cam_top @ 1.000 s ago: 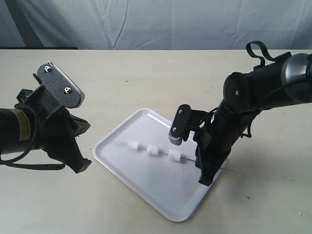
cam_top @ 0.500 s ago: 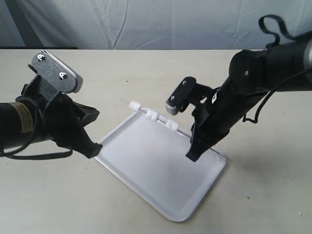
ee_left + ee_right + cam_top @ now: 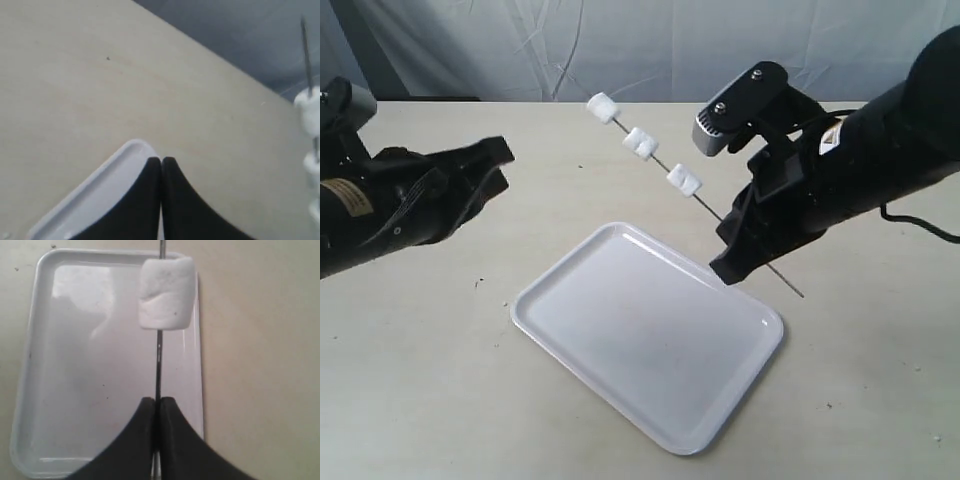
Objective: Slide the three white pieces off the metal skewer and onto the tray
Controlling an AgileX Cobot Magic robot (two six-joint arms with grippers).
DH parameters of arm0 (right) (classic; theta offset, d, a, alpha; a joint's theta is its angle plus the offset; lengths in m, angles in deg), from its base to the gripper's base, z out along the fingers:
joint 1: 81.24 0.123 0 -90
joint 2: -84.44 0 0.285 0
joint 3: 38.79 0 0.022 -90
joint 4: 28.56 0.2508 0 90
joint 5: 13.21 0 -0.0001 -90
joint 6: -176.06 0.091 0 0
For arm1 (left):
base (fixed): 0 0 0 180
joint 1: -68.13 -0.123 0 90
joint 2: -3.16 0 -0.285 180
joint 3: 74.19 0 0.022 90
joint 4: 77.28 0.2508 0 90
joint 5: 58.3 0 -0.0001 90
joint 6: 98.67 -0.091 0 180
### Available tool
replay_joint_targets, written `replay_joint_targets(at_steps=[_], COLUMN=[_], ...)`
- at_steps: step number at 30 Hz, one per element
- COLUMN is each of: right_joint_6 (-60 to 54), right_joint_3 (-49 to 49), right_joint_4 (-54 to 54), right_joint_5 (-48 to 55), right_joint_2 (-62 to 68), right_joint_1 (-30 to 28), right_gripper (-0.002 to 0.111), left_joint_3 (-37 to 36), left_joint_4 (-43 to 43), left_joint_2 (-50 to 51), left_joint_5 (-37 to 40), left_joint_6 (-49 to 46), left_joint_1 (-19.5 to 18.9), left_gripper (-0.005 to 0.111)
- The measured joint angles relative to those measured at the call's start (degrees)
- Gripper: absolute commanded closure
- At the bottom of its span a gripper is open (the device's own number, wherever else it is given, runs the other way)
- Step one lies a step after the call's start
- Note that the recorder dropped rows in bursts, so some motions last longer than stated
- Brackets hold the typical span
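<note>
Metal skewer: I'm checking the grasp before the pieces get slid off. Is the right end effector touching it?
Touching. In the right wrist view the right end effector is shut on the metal skewer, which runs straight into the seam between its closed jaws.

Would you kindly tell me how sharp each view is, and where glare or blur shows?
Exterior view: evenly lit and sharp, a soft sheen on the tray. Left wrist view: soft overall, the three white pieces smeared. Right wrist view: nearest piece crisp, the metal skewer clear, tray glare mild.
</note>
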Motion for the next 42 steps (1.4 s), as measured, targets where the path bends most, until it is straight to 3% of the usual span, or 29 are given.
replay_joint_targets(at_steps=[1, 3, 4, 5, 6, 8, 10, 13, 17, 28, 42], right_joint_6=[3.30, 6.84, 7.50, 8.62, 9.00, 9.25, 9.55, 10.27, 11.46, 13.29, 12.05], right_joint_3=[1.29, 2.03, 2.11, 2.24, 2.24, 2.24, 2.24, 2.24, 2.24, 2.24, 2.24], right_joint_4=[-2.75, -6.58, -7.26, -8.28, -8.51, -8.64, -8.78, -9.00, -9.85, -9.88, -3.16], right_joint_5=[0.00, 0.00, 0.00, 0.00, 0.33, 1.19, 1.92, 2.39, 1.33, 0.05, 3.14], right_joint_2=[-1.76, -4.00, -4.61, -6.02, -7.08, -7.90, -8.55, -8.91, -9.03, -9.03, -9.03], right_joint_1=[0.00, 0.00, 0.00, 0.00, 0.00, 0.00, 0.00, 0.00, 0.00, 0.00, 0.13], right_gripper=[0.109, 0.109, 0.109, 0.109, 0.109, 0.109, 0.109, 0.109, 0.109, 0.109, 0.109], left_joint_3=[0.00, 1.11, 2.07, 3.99, 5.78, 6.70, 7.07, 7.23, 7.36, 7.88, 7.97], left_joint_4=[11.64, 36.56, 45.73, 62.69, 73.93, 79.51, 79.73, 73.99, 66.54, 53.70, 45.71], left_joint_2=[0.26, 2.01, 2.97, 5.47, 8.11, 10.70, 12.94, 15.83, 16.33, 16.33, 16.33], left_joint_5=[-4.96, -15.25, -17.97, -21.86, -25.12, -27.36, -30.07, -36.20, -38.84, -40.60, -40.60], left_joint_6=[14.76, 35.71, 42.67, 54.58, 62.06, 65.92, 66.67, 63.74, 61.77, 58.77, 51.44], left_joint_1=[0.00, -1.76, -2.23, -3.18, -3.31, -3.31, -3.31, -3.46, -3.46, -3.76, -3.76], left_gripper=[0.106, 0.106, 0.106, 0.106, 0.106, 0.106, 0.106, 0.106, 0.106, 0.074, 0.074])
